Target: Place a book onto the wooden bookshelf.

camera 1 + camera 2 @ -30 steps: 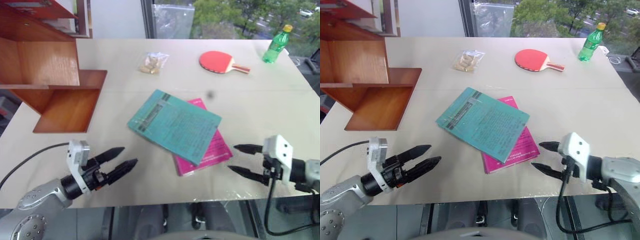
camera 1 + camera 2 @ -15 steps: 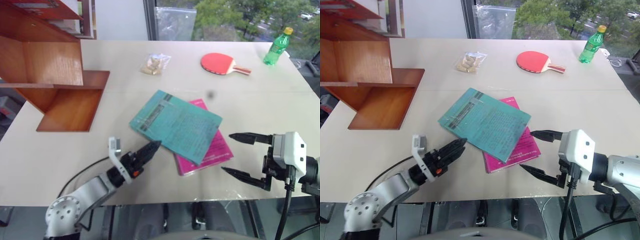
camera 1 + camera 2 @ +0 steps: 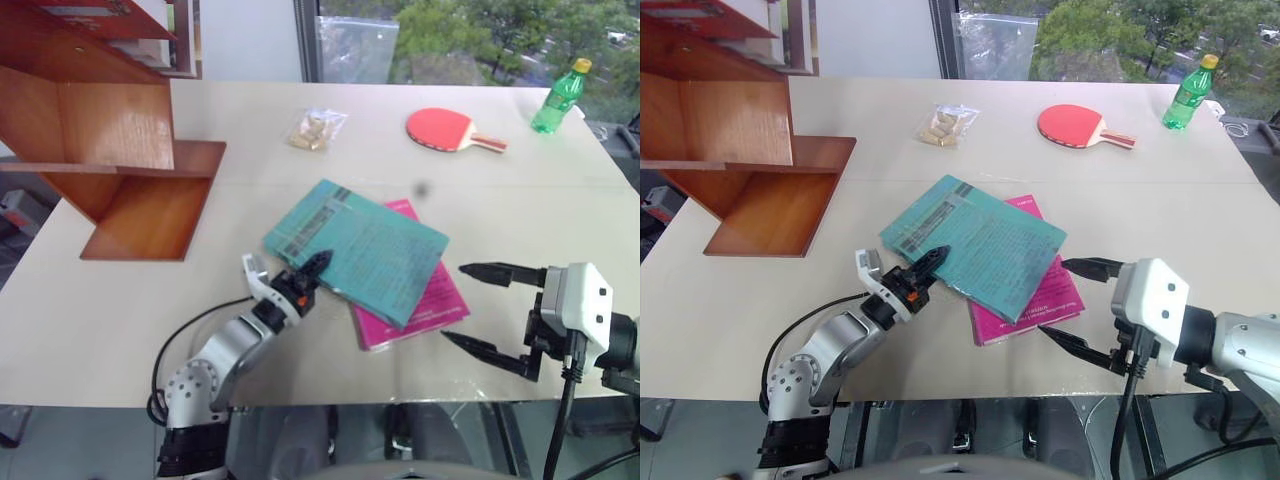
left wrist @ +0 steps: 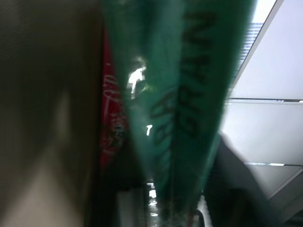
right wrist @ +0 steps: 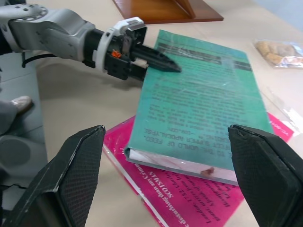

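Note:
The teal-green book [image 3: 375,250] lies flat on the table, on top of a magenta-pink book [image 3: 432,300]. My left gripper [image 3: 318,263] is at the teal book's near-left edge, shut on it. In the right wrist view one black finger [image 5: 158,60] lies on the cover and the other sits at the edge below. The cover [image 4: 180,94] shows very close in the left wrist view. My right gripper [image 3: 455,303] hovers open just right of both books, nothing between its fingers. The wooden bookshelf [image 3: 110,130] stands at the table's far left.
On the beige table [image 3: 560,220], a red table-tennis paddle [image 3: 445,128], a green bottle [image 3: 557,95] and a clear snack bag [image 3: 315,128] lie at the far side. The table's front edge runs just below both grippers.
My left gripper moved forward and right to the teal book's edge, rolled over, and shut on it. The right gripper rose a little and spread its fingers wider.

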Robot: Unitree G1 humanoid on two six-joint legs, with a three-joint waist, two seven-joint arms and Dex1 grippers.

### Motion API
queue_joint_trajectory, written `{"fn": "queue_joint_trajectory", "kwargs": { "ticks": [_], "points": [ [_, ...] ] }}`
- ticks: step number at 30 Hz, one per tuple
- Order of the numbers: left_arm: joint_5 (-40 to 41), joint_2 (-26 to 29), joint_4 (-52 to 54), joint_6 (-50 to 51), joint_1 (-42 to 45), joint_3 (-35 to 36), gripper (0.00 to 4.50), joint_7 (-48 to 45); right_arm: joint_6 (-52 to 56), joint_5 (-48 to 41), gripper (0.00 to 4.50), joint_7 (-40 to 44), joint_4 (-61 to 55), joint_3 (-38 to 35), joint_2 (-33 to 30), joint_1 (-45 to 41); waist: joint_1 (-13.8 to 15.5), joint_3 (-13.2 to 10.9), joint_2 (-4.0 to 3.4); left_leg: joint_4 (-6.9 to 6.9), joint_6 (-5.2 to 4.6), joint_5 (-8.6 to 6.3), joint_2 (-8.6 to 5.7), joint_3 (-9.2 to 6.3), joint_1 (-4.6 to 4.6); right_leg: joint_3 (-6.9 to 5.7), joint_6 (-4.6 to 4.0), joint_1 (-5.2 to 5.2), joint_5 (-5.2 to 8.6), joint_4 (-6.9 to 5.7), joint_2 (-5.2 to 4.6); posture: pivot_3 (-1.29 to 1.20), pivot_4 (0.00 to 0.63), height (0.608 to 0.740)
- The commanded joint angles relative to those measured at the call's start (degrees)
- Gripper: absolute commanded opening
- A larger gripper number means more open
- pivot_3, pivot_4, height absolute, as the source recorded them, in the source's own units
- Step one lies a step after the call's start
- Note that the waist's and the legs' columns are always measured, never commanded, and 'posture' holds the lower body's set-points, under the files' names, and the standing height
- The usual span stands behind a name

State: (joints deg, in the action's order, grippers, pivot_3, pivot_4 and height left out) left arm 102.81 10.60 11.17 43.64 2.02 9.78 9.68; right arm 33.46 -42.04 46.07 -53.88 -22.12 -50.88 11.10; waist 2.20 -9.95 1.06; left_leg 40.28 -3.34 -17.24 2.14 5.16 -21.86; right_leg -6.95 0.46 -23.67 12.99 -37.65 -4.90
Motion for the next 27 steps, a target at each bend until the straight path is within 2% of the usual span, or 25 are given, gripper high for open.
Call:
{"fn": "queue_joint_trajectory", "kwargs": {
  "ticks": [1,7,16,19,22,24,27],
  "points": [
    [3.61,1.07,0.29,1.32,-0.89,0.95,0.03,-0.59,-0.96,0.14,4.26,-0.51,-0.59,-0.41,-0.44,-0.84,0.0,0.0,0.0,0.0,0.0,0.0,0.0,0.0,0.0,0.0,0.0,0.0,0.0,0.0,0.0,0.0,0.15,0.74],
    [9.76,5.89,3.48,2.42,-2.3,3.47,0.03,-0.27,-2.56,-0.55,4.26,-0.78,2.08,1.96,1.45,-4.79,-0.07,-0.03,0.0,-0.01,0.0,0.0,0.05,-0.02,-0.01,-0.01,-0.01,-0.02,0.01,0.03,-0.03,0.0,0.15,0.74],
    [10.19,13.2,8.06,3.29,-1.64,8.03,0.03,-1.22,-3.12,-9.56,4.26,-3.55,5.81,4.23,7.09,-15.65,-0.01,-0.11,0.02,-0.02,0.1,0.05,0.03,-0.07,-0.1,-0.07,-0.14,-0.04,-0.06,0.13,-0.07,0.0,0.15,0.74],
    [10.07,17.7,11.26,4.34,-1.41,9.0,0.03,-2.06,-3.6,-12.67,4.26,-4.79,7.11,4.77,8.85,-19.43,-0.05,-0.15,0.03,-0.04,0.11,0.05,0.04,-0.08,-0.15,-0.09,-0.19,-0.05,-0.1,0.23,-0.06,0.0,0.15,0.74],
    [3.1,26.24,18.08,6.42,1.01,10.35,0.03,-6.65,-4.15,-16.21,4.26,-5.26,9.01,4.06,10.08,-22.64,-0.02,-0.23,0.08,-0.07,0.12,0.06,0.04,-0.11,-0.21,-0.12,-0.2,-0.1,-0.1,0.25,-0.06,0.0,0.15,0.74],
    [-5.56,30.56,23.02,5.33,1.91,11.14,0.03,-11.85,-4.51,-17.12,4.26,-5.2,10.12,3.85,10.53,-23.99,0.04,-0.26,0.0,-0.07,0.13,0.06,0.02,-0.15,-0.25,-0.22,-0.2,-0.11,-0.11,0.28,0.15,0.0,0.15,0.74],
    [-21.97,40.24,30.13,3.41,2.45,12.06,0.03,-21.82,-5.62,-17.66,4.26,-4.3,12.43,3.25,10.91,-25.88,-0.05,-0.28,-0.09,-0.14,0.13,0.06,-0.02,-0.04,-0.24,-0.14,-0.2,-0.1,-0.11,0.43,0.17,0.0,0.15,0.74]
  ]
}}
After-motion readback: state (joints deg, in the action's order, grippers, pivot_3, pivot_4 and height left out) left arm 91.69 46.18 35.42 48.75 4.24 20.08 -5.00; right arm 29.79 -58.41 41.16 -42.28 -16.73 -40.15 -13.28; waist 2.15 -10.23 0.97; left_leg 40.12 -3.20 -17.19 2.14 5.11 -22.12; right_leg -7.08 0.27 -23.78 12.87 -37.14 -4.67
